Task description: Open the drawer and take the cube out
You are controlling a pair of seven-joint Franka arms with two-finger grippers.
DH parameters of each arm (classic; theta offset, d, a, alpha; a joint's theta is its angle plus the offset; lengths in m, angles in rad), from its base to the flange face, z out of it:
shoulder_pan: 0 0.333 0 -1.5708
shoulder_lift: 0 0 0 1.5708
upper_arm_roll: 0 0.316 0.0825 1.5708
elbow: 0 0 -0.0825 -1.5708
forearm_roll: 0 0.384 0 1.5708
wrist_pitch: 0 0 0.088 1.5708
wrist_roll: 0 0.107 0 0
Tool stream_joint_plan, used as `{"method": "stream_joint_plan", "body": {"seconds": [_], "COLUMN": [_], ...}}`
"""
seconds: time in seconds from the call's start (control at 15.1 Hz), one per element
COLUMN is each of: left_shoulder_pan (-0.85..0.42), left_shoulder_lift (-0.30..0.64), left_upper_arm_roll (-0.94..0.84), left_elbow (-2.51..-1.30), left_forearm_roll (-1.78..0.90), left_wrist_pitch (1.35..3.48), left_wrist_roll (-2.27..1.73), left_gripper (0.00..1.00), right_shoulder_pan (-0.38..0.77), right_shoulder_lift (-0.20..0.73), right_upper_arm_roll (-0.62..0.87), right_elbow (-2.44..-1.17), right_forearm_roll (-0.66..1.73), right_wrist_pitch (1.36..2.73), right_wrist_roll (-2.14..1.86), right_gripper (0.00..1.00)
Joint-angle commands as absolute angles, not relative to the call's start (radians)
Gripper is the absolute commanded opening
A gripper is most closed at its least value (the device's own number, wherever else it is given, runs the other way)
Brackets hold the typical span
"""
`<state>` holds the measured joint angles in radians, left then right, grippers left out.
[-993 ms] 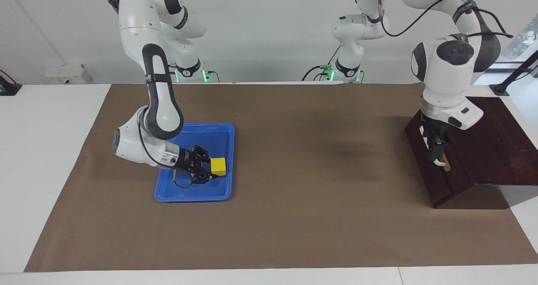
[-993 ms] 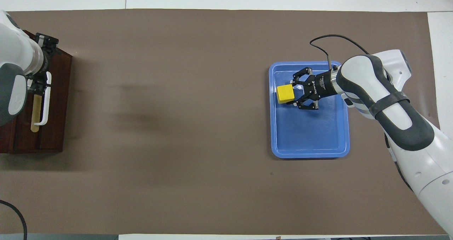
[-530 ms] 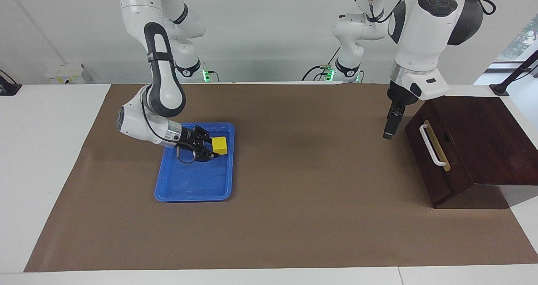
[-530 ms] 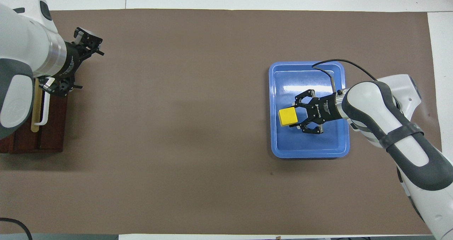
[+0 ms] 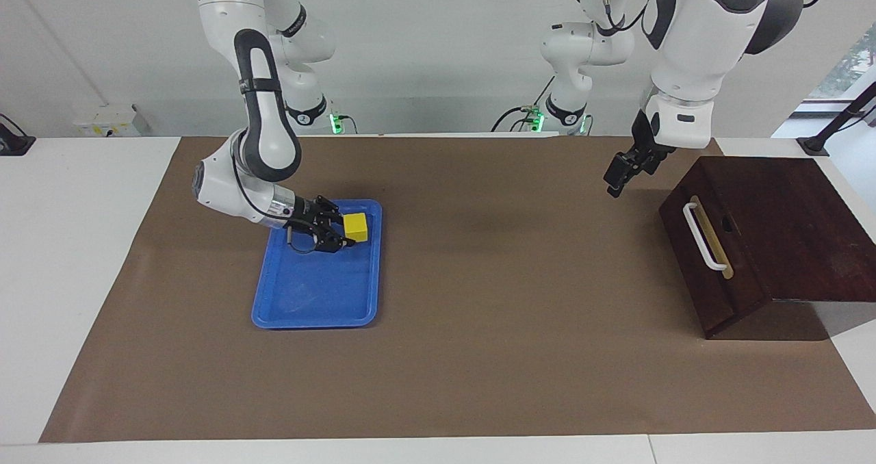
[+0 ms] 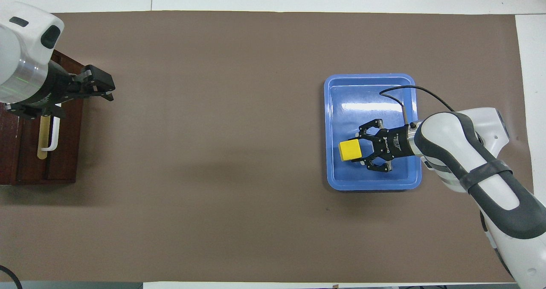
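Brown paper mat point(image 5: 479, 354): covers the table point(image 5: 82, 259) nearly edge to edge.
Drawer point(image 5: 708, 259): dark wood, closed, white bar handle point(image 5: 703, 237); at the left arm's end of the table.
Blue tray point(image 5: 301, 306): flat on the mat toward the right arm's end.
Cube point(image 5: 356, 226): yellow, clamped in the right gripper, over the tray's side nearer the drawer.
Right gripper point(image 5: 344, 233): arm folded at the elbow, forearm low, wrist pointing sideways toward the table's middle; jaws closed on the cube.
Left gripper point(image 5: 614, 180): raised over the mat beside the drawer, wrist pointing down; jaws spread, holding nothing.
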<state>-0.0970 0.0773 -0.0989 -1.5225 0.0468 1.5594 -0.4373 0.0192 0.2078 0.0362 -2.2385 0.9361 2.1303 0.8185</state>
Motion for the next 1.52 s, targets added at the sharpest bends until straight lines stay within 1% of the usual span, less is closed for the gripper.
{"method": "stream_joint_plan", "body": {"seconds": [0.0,0.13,0.2,0.4,0.46,0.53,0.99,1.26,1.39,1.46], "left_shoulder_pan": [-0.022,0.017,0.017,0.003,0.000,-0.002,-0.038,-0.057,-0.058,-0.058], "left_shoulder_lift": [0.043,0.005,-0.006,-0.023,-0.029,-0.031,-0.025,-0.028,-0.028,-0.028], "left_upper_arm_roll": [-0.098,-0.095,-0.095,-0.097,-0.098,-0.104,-0.107,-0.109,-0.109,-0.107], "left_elbow": [-1.543,-1.626,-1.655,-1.674,-1.681,-1.687,-1.668,-1.669,-1.670,-1.671], "left_forearm_roll": [0.025,0.025,0.023,-0.028,-0.028,-0.026,-0.025,-0.025,-0.025,-0.025], "left_wrist_pitch": [1.525,1.571,1.600,1.557,1.557,1.562,1.557,1.526,1.539,1.539], "left_wrist_roll": [-0.199,-0.051,-0.038,-0.043,-0.049,-0.070,-0.075,-0.071,-0.072,-0.075], "left_gripper": [1.00,1.00,1.00,1.00,1.00,1.00,1.00,1.00,1.00,1.00], "right_shoulder_pan": [0.008,0.009,0.009,0.018,0.021,0.021,0.021,0.020,0.014,0.006], "right_shoulder_lift": [0.179,0.176,0.176,0.172,0.172,0.172,0.169,0.126,0.100,0.097], "right_upper_arm_roll": [0.044,0.044,0.044,0.044,0.044,0.044,0.043,0.043,0.041,0.041], "right_elbow": [-2.284,-2.295,-2.295,-2.306,-2.309,-2.309,-2.290,-2.211,-2.137,-2.082], "right_forearm_roll": [0.969,0.976,0.976,0.974,0.976,0.974,0.974,0.904,0.807,0.742], "right_wrist_pitch": [2.149,2.151,2.154,2.164,2.164,2.164,2.160,2.102,2.042,1.989], "right_wrist_roll": [0.772,0.770,0.772,0.781,0.781,0.782,0.813,0.923,0.977,0.979], "right_gripper": [0.00,0.00,0.00,0.00,0.41,0.99,1.00,1.00,1.00,1.00]}}
